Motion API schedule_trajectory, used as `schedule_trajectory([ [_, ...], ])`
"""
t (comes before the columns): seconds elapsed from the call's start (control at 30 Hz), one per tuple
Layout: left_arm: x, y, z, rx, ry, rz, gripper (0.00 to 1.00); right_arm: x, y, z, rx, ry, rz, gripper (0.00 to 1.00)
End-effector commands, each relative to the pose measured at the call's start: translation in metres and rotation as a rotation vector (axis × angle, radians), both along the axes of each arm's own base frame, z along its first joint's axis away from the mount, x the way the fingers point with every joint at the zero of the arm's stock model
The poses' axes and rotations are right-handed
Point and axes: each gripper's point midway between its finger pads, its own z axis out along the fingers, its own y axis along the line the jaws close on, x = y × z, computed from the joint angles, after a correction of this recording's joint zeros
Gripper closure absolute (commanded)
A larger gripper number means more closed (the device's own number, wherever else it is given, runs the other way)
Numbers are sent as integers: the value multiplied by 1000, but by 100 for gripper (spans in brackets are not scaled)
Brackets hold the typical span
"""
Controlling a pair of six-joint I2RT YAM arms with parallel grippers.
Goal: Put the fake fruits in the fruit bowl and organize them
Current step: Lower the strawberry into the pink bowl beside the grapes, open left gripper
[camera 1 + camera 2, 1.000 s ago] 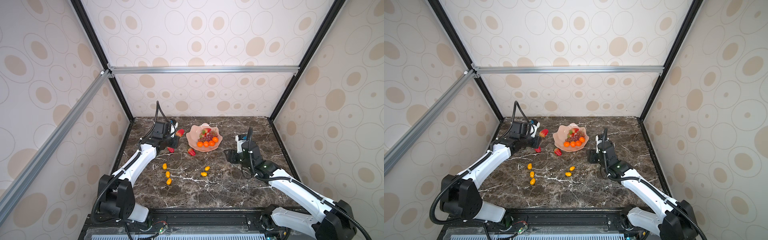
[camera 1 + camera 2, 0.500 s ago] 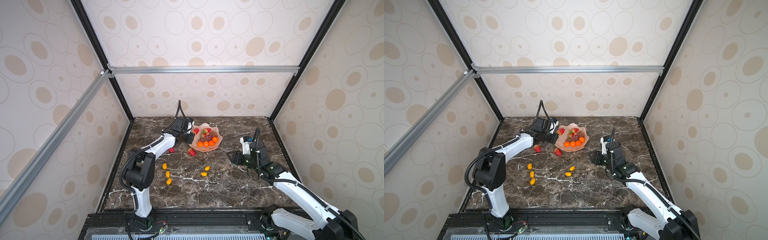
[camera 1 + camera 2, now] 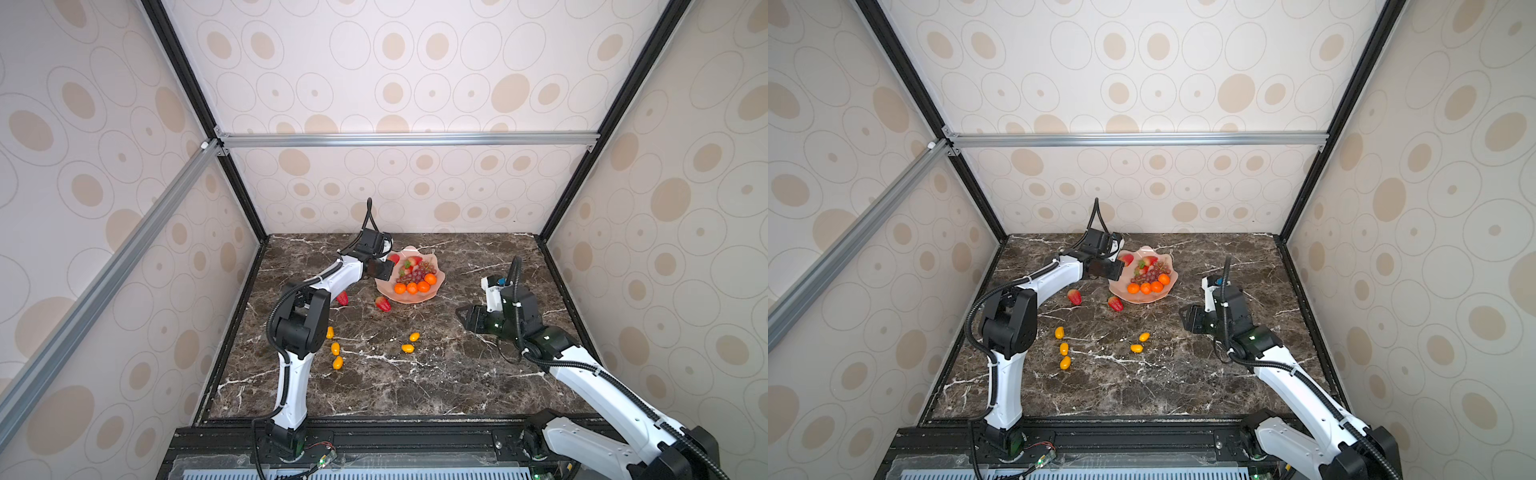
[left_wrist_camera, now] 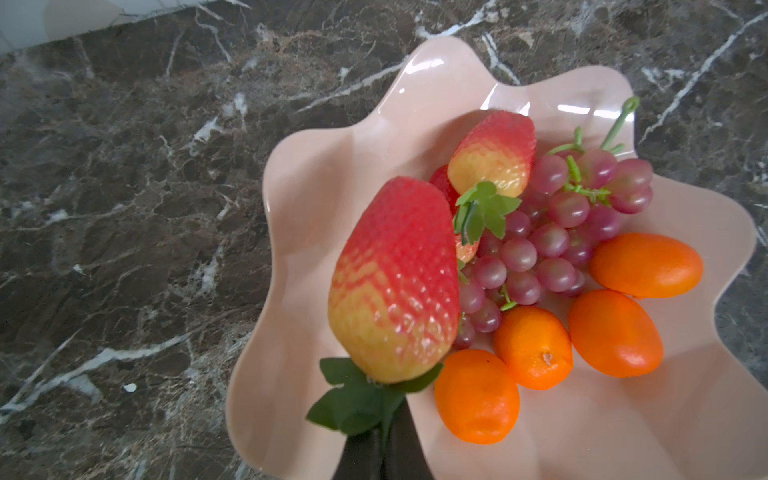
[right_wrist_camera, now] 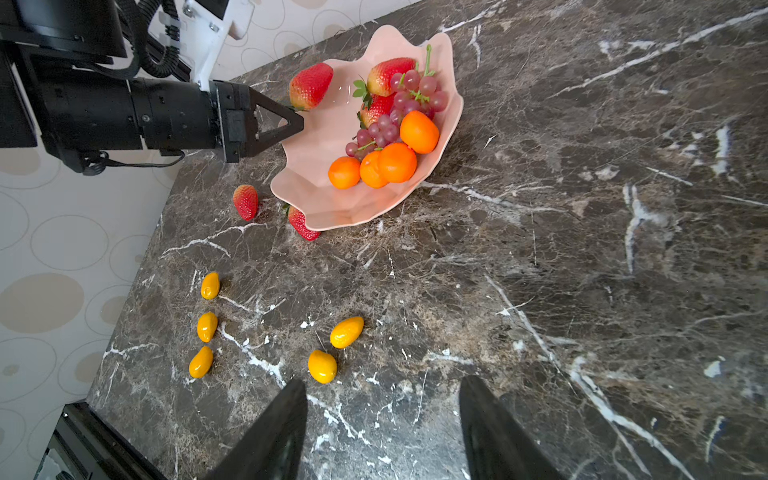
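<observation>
A pale pink fruit bowl with a wavy rim sits toward the far middle of a dark marble desk. Inside it lie a dark red grape bunch, four orange tangerines along the near side, and two strawberries beside the grapes, one half hidden.

A large strawberry hangs over the bowl's left rim. The left hand is closed on its green cap. The fruit seems to hang clear of the bowl, though the views do not settle that.

On the desk, a loose strawberry lies just beside the bowl's near-left rim. A second loose strawberry lies further left, close to the left arm. Nearer the front, three small oval fruits, yellow-orange, form a short line just beside that arm's raised elbow. A pair of oval fruits lies near the desk's middle.

The left arm rises from the front-left base, bends at a high elbow and stretches its forearm away to the bowl. The right arm reaches in from the front-right corner. The right hand points left over bare desk, its fingers spread apart and empty, well apart from the bowl.
</observation>
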Motion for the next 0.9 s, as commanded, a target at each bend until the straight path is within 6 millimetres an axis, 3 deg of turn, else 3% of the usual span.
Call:
schedule_trajectory([
  [0.0,3,-9,-1,4,20,-21,100,-3,-4,6,4,-8,-14,39],
  [0.27,9,-21,-24,29,94,-10,100,-7,-6,3,12,5,-23,39],
  [0.43,6,-24,-27,37,108,-8,100,-8,-7,2,16,-1,-28,39],
  [0.53,1,-25,-27,50,111,-11,89,-8,-6,1,15,7,-19,39],
  [0.6,-1,-24,-22,57,103,-11,82,-8,-5,2,20,6,-18,39],
  [0.7,-3,-22,-12,68,87,-4,81,-8,-5,2,22,3,-20,39],
  [0.87,-6,-22,21,71,28,2,71,-10,-4,-4,4,18,3,40],
])
